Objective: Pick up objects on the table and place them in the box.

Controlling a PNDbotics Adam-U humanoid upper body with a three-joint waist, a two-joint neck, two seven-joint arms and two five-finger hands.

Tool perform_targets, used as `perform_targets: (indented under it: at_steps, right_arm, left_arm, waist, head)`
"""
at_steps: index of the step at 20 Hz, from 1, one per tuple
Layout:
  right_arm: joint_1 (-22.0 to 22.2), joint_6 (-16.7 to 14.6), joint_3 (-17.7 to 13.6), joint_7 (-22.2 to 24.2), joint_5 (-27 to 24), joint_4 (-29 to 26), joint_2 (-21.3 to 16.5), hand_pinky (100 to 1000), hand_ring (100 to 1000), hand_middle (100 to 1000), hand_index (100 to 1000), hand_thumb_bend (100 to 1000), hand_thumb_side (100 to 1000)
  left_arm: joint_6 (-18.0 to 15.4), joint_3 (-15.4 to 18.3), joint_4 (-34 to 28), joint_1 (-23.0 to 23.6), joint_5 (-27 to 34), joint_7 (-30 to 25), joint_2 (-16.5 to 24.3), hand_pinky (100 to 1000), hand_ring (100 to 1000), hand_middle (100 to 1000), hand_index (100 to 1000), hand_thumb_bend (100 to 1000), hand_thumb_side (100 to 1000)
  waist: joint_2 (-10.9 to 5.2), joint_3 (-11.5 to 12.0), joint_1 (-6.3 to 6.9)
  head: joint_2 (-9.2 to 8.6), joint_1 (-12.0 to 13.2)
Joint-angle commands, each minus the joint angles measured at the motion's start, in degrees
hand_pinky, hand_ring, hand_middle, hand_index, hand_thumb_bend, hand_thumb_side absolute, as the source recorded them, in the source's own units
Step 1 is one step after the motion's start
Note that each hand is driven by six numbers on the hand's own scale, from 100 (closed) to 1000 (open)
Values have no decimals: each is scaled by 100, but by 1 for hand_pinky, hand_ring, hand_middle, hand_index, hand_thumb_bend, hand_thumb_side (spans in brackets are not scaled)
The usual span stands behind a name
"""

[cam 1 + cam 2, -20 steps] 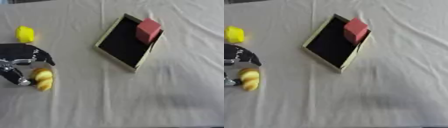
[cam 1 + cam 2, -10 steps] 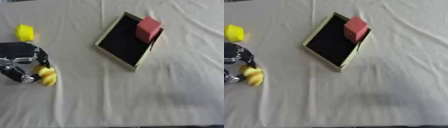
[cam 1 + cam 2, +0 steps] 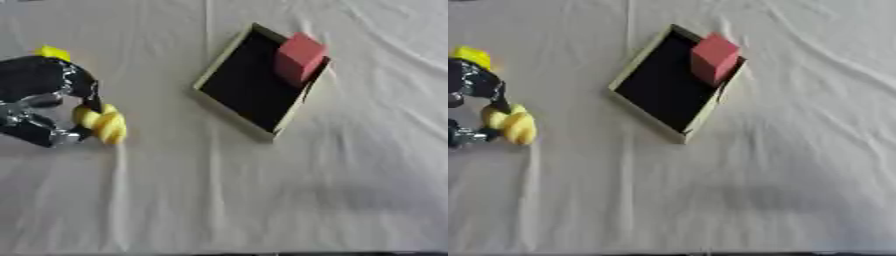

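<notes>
While the pink block (image 3: 299,57) is already sitting in the box (image 3: 226,100), the left robot hand (image 3: 44,105) is now pinching and lifting the yellow lumpy object (image 3: 101,124) boxward.

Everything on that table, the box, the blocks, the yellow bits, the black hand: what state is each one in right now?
Box: open, lying askew on the cloth.
Pink block: inside the box, at its far end, leaning on the wall.
Lumpy yellow thing: pinched in the left hand.
Left hand: fingers curled round the lumpy yellow thing.
Small yellow thing: on the cloth beyond the hand, untouched.
Right hand: not in view.
</notes>
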Motion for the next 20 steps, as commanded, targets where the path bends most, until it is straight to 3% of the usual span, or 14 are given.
perform_targets:
  at_steps: [1, 9, 15, 20]
  right_arm:
    - [25, -54, -41, -13, 1, -116, -130, 1000, 870, 670, 785, 100, 470]
    - [89, -67, -45, -52, 38, -116, -121, 1000, 869, 668, 784, 100, 470]
    - [115, -125, -38, -66, 33, -116, -113, 1000, 868, 667, 784, 100, 470]
    - [58, -90, -12, -40, 21, -116, -90, 1000, 868, 665, 783, 100, 470]
  left_arm:
    - [224, -14, -423, -406, 133, -149, -200, 631, 548, 461, 531, 220, 100]
    - [321, -307, -274, -1437, -12, -756, -1691, 626, 539, 458, 531, 201, 100]
    - [148, -545, 812, -1963, -632, -845, -2919, 620, 532, 459, 537, 161, 100]
    - [-1, -612, 1692, -2152, -1304, -663, -3640, 618, 533, 466, 549, 148, 100]
  waist:
    - [-147, 32, -37]
    - [-204, 132, -74]
    - [-220, 131, -118]
    - [-177, 99, -133]
  head:
    - [49, -20]
    - [83, -144]
    - [81, -156]
    - [36, -178]
